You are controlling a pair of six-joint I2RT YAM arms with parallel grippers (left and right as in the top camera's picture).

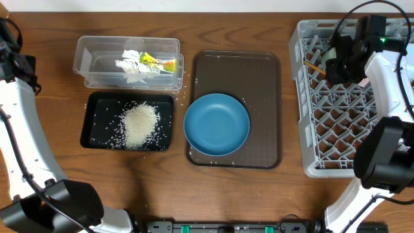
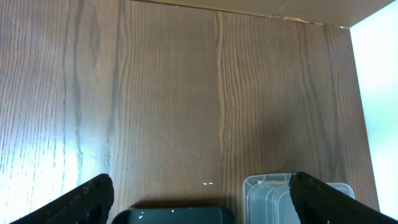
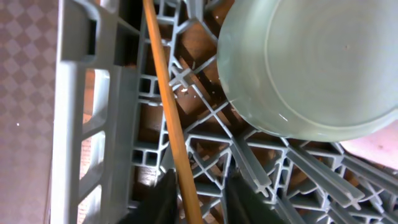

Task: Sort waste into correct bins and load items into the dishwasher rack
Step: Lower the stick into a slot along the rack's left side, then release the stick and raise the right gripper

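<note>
Over the back left corner of the grey dishwasher rack [image 1: 310,129] hangs my right gripper [image 1: 336,61]. In the right wrist view its jaws [image 3: 202,202] stand narrowly open around a wooden chopstick [image 3: 168,93]. The stick lies on the rack lattice [image 3: 74,93] against the left finger, with a gap to the right finger. A mint-green bowl [image 3: 311,62] sits in the rack beside it. The blue dish [image 1: 217,124] rests on the brown tray. My left gripper [image 2: 202,205] is wide open and empty over bare table. The clear tub [image 1: 97,58] holds tissue [image 1: 129,68] and the yellow wrapper [image 1: 158,63]. Rice [image 1: 139,124] lies in the black tray [image 1: 97,129].
The brown serving tray [image 1: 265,97] lies between the bins and the rack. A few rice grains are scattered on the wood near the tub. In the left wrist view the black tray's edge [image 2: 174,216] and the tub's corner [image 2: 273,199] show just below the fingers.
</note>
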